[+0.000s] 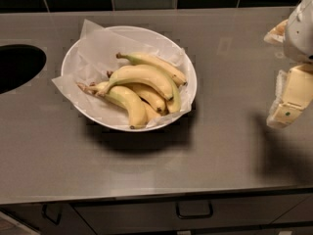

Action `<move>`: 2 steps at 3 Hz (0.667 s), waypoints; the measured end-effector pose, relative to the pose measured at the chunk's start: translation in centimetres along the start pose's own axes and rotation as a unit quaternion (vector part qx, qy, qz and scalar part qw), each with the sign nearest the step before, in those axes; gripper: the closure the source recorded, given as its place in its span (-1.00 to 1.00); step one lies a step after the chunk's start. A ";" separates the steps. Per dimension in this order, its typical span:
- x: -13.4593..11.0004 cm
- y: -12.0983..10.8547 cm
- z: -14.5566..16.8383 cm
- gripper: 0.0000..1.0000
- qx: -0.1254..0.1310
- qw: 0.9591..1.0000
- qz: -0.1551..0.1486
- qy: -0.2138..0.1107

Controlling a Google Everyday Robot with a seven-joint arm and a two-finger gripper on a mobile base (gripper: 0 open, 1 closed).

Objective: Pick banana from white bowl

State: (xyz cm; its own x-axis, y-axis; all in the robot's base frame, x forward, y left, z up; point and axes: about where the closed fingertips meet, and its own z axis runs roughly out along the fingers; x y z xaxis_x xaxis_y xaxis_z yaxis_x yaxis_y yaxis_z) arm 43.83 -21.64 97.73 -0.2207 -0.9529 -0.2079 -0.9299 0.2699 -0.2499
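Long, thick, arched yellow banana [142,75] lies topmost in the wide, glossy white, paper-lined bowl [146,31]. Beige two-finger gripper [274,77] is well right of the bowl, fingers apart, empty. Risk: touching neighbour bananas [129,102] or crinkled paper [93,48] lifting along.

High front view, angled down on counter [146,170], end effector [283,77] at right edge
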 end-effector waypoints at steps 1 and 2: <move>0.0 0.0 0.0 -1.00 0.000 1.000 0.000 0.000; -1.7 -0.1 0.3 -1.00 -0.001 1.000 -0.019 -0.003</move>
State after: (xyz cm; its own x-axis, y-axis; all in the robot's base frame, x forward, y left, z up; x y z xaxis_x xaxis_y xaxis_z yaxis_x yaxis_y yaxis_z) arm 44.36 -19.97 97.87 -0.1830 -0.9616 -0.2046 -0.9385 0.2328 -0.2550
